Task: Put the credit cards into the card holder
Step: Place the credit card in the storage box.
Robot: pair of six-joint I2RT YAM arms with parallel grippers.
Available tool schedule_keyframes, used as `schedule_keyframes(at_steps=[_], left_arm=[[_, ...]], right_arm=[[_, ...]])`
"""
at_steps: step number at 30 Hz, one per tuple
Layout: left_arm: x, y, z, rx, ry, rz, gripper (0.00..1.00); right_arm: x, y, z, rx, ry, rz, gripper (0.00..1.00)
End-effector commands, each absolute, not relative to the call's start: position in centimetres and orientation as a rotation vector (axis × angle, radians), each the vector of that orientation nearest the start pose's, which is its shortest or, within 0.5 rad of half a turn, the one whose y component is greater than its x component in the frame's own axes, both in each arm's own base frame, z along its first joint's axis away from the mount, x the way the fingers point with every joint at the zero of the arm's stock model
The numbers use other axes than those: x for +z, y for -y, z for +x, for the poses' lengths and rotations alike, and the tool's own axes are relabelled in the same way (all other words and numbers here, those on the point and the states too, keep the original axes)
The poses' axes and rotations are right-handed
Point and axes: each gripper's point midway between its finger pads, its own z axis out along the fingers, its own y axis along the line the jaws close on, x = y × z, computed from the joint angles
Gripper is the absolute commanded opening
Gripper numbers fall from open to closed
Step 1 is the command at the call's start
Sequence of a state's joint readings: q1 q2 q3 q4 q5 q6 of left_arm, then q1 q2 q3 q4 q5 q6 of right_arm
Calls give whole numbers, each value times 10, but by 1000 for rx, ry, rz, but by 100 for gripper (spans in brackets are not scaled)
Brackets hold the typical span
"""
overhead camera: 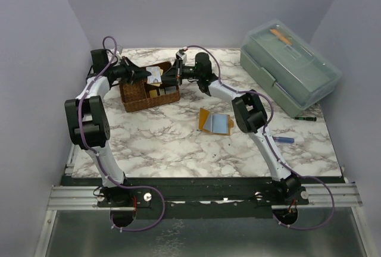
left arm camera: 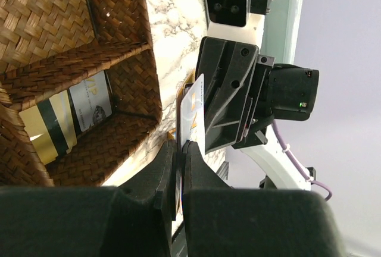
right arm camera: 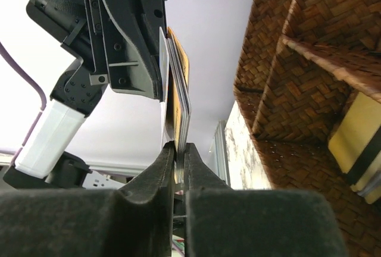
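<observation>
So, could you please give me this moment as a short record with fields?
left gripper: shut on the held cards, raised by the basket
right gripper: shut on the same cards, from the opposite edge
basket: woven, divided; stored cards lie in one compartment
card holder: open on the table, clear of both grippers
pale blue card: lying on the open card holder
lidded box: far right corner, untouched
</observation>
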State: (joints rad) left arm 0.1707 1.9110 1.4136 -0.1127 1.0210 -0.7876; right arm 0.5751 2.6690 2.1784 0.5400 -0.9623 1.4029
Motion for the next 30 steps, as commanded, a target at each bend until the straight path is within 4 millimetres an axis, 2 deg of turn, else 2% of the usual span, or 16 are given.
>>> schedule_keyframes(at_steps=[1, 7, 13, 18, 26, 30], left_arm=[[167, 92, 469, -1466, -2202, -457, 0], [156, 93, 469, -1484, -2219, -465, 1], [151, 94, 469, -1492, -2226, -476, 22], [150, 93, 470, -1492, -2225, -478, 32], [146, 88, 475, -1456, -2225, -510, 39], [145, 86, 478, -1441, -2223, -518, 37]], right_arm=[[172, -492, 438, 2139, -2011, -210, 3], [160, -485, 442, 2123, -2027, -198, 0], [154, -485, 442, 2116, -2039, -203, 0], [150, -483, 443, 2111, -2047, -198, 0], [149, -480, 443, 2103, -2058, -199, 0], [151, -480, 443, 2104, -2053, -200, 0]])
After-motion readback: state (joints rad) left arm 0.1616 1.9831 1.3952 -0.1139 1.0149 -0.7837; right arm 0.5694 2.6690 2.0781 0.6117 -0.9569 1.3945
